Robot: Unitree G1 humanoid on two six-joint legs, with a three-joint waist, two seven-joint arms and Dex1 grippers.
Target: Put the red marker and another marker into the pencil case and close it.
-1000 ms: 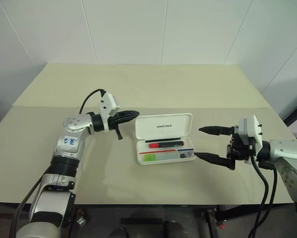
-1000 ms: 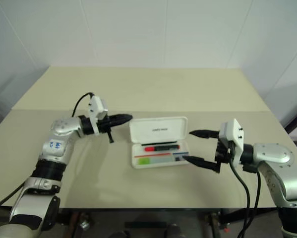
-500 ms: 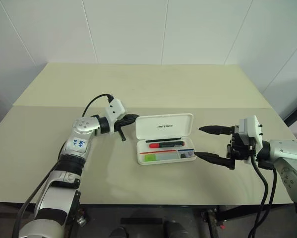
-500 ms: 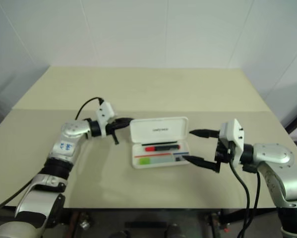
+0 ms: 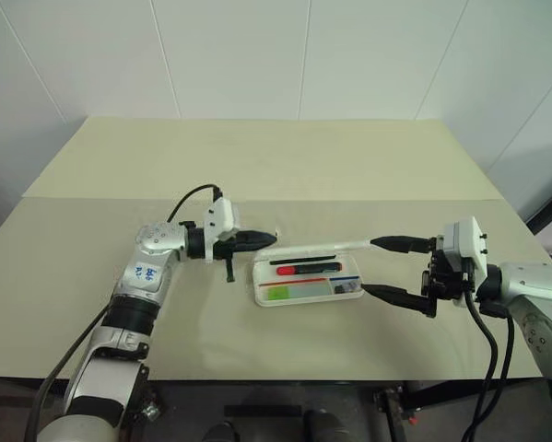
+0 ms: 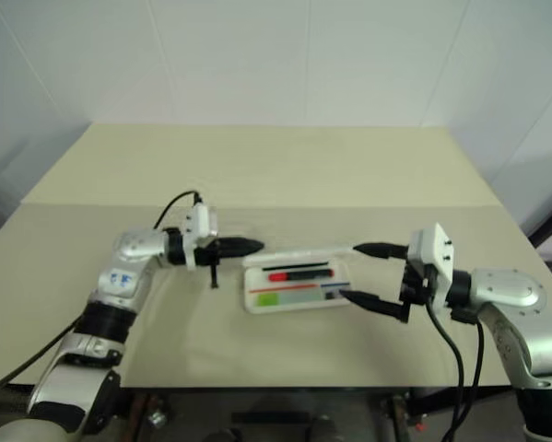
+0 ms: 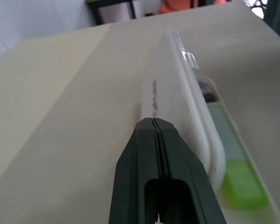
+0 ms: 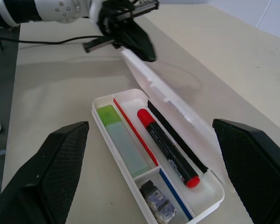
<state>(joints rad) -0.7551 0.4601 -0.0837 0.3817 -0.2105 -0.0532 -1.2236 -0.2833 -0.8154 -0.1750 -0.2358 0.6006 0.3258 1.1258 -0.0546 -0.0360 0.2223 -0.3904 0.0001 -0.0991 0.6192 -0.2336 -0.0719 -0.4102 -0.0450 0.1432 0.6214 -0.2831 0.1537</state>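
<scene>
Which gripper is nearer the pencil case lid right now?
Left. The left gripper, jaws shut, is against the back of the pencil case lid at its left end. The right gripper, jaws open, hangs just off the case's right end, not touching.

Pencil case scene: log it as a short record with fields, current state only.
pencil case: on the table, lid tipped partway down
red marker: inside the case
light green marker: inside, in the neighbouring compartment
left claw: shut, tips against the lid's back
right claw: open, beside the case's end, holding nothing
</scene>
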